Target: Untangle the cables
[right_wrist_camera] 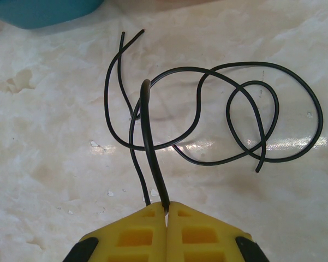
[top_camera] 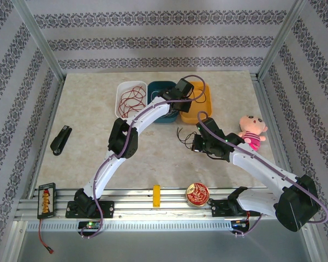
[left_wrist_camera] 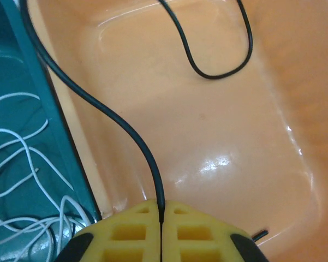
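Top: sorting step; left gripper point(top_camera: 194, 97) over orange bin point(top_camera: 199, 114), right gripper point(top_camera: 192, 141) mid-table | Left wrist: jaws clenched on black cable point(left_wrist_camera: 120, 123) running into bin | Right wrist: jaws clenched on looped black cable point(right_wrist_camera: 199, 109), loops crossing on table point(right_wrist_camera: 43, 180) | Next, judged: left gripper opens to release cable in orange bin.

Orange tray point(left_wrist_camera: 224, 131) — black cables point(left_wrist_camera: 125, 130)
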Tool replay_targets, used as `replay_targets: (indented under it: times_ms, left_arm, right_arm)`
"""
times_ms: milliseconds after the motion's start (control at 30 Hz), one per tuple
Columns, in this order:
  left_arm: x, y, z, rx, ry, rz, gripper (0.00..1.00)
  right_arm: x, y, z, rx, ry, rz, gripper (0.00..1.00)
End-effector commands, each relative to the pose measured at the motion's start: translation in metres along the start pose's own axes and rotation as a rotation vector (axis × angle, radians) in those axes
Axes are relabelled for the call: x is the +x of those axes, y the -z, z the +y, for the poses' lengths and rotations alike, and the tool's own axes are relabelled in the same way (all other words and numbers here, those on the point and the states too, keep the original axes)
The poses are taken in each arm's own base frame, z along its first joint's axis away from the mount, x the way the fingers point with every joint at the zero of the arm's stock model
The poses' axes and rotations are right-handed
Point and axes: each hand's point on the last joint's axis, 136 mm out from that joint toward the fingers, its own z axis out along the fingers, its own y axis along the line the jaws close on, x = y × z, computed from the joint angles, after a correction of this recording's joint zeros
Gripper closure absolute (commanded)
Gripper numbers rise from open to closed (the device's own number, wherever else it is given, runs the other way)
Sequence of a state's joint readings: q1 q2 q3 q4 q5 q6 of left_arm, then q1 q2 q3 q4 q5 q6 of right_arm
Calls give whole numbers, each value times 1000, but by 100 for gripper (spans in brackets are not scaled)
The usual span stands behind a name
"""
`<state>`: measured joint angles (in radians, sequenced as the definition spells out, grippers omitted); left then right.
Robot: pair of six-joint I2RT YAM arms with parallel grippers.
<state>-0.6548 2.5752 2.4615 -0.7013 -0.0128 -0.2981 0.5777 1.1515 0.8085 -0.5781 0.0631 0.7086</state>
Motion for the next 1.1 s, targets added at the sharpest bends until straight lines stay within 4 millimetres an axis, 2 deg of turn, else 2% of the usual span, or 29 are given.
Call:
replay_targets:
  times_ms: [0,100,267,500,667,800,967,1067]
  left_arm:
    - [1,0,-11,45,-37,10,100]
    - [1,-1,-24,95,-65,7,100]
    - [8,-10,-31,134,-65,22,100]
    - [18,-28,-32,142,-59,48,100]
    - [16,-35,-28,137,-56,37,99]
    - [4,-30,-26,146,-50,3,73]
    - [-29,-6,-32,166,-49,-90,58]
    - [-52,15,-33,169,-38,-158,53]
  right_arm:
    - [-6,0,-5,16,-18,-27,100]
    - [-7,-1,-4,17,-17,-25,100]
    - [-7,-3,-3,16,-18,-19,100]
    - [-6,-5,-3,15,-22,-16,100]
    - [-5,-5,-4,14,-26,-16,100]
    - [-5,-5,-4,12,-27,-18,100]
    - [-7,-5,-3,10,-21,-22,100]
    - [-9,-4,-2,11,-16,-29,100]
